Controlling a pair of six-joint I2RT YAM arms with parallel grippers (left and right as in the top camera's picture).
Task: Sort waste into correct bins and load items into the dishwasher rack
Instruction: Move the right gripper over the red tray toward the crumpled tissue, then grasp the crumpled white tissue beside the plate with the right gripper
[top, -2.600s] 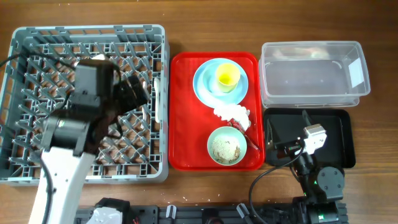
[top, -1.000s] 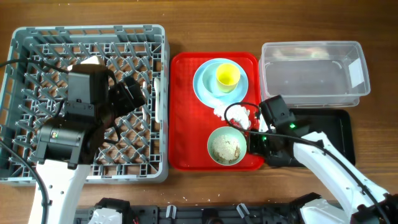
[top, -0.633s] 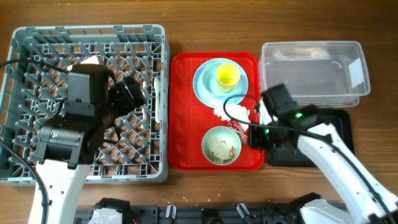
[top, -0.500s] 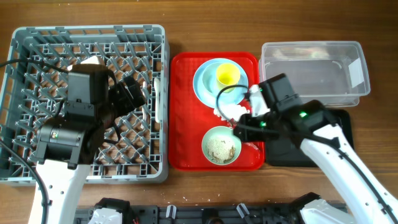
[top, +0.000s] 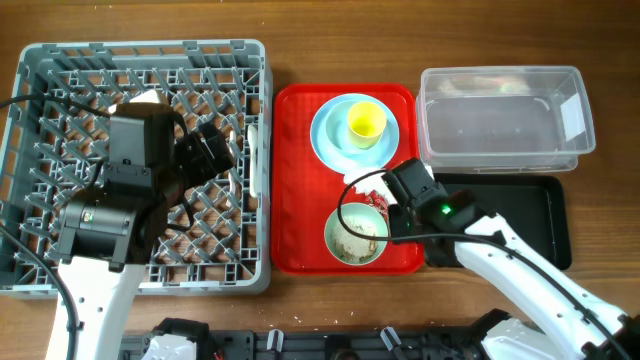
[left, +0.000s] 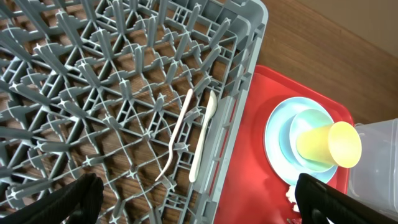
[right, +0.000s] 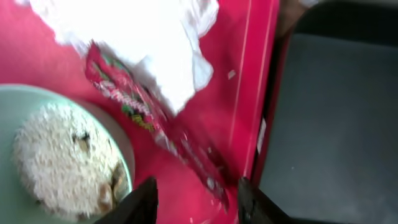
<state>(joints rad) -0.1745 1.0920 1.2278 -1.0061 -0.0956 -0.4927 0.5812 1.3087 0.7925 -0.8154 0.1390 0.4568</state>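
The crumpled white napkin (right: 143, 43) and its red wrapper (right: 155, 124) lie on the red serving tray (top: 295, 180), beside the pale green bowl (top: 350, 237) of beige food scraps (right: 59, 158). My right gripper (right: 196, 202) is closing low over the tray, the wrapper's lower end between its fingers (right: 142, 198). In the overhead view that gripper (top: 385, 205) hides part of the napkin. The yellow cup (top: 366, 122) stands on the light blue plate (top: 330, 135). A white fork (left: 177, 134) and spoon (left: 204, 137) lie in the grey rack (top: 40, 60). My left gripper (left: 199, 205) is open above the rack, holding nothing.
The clear tub (top: 505, 120) stands at the back right, and the black tray (top: 530, 215) lies in front of it, right beside the red tray's edge. My right arm reaches across the black tray's left end. Bare wooden table lies beyond the rack and tub.
My right arm swung from the black tray over to the red tray and came down at the napkin and wrapper. Its jaws went from open to partly shut. The bowl slid slightly left.
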